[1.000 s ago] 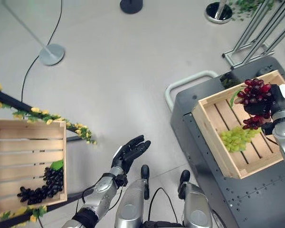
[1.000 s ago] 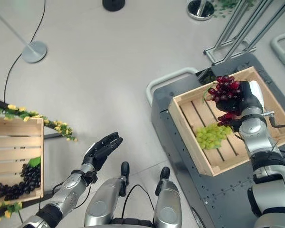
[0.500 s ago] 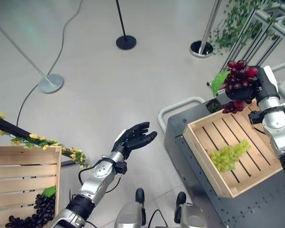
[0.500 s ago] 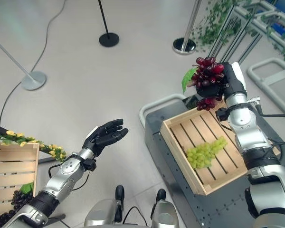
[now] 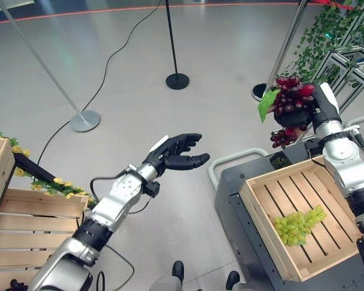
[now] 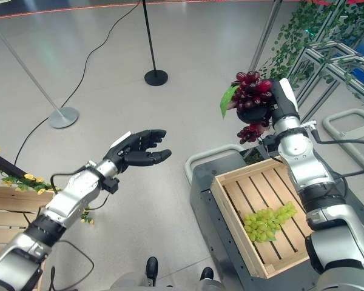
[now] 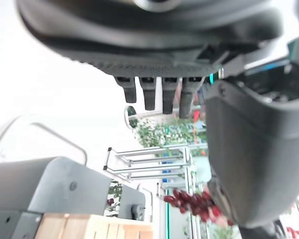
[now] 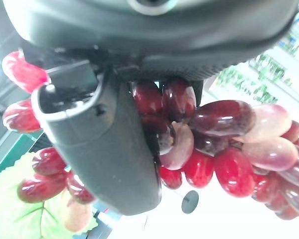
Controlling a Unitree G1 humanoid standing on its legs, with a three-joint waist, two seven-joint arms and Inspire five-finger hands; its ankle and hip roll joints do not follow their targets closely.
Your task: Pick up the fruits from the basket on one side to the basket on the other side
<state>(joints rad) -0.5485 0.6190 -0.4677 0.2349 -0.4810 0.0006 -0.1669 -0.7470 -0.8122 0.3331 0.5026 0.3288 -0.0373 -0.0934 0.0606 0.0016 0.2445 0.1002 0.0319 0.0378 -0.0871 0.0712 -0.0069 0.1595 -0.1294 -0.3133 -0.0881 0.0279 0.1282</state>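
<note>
My right hand (image 5: 316, 108) is raised high above the floor, shut on a bunch of red grapes (image 5: 290, 96) with a green leaf (image 5: 267, 103); the same red grapes (image 8: 224, 149) press against its palm in the right wrist view. Below it a wooden crate (image 5: 258, 205) on a grey cart holds a bunch of green grapes (image 5: 298, 222). My left hand (image 5: 176, 152) is stretched out toward the right hand, palm sideways, fingers relaxed and empty. A second wooden crate (image 5: 30, 227) lies at the lower left.
The grey cart (image 5: 236, 185) has a white push handle (image 5: 233, 161). Stanchion poles with round bases (image 5: 85, 120) (image 5: 177, 80) stand on the floor behind. A metal rack with green vines (image 5: 338, 42) is at the far right. A garland of yellow flowers (image 5: 45, 180) runs along the left crate.
The camera has tilted up. My right hand has lifted the red grapes out of the crate and toward the left. My left hand has risen and reached toward it.
</note>
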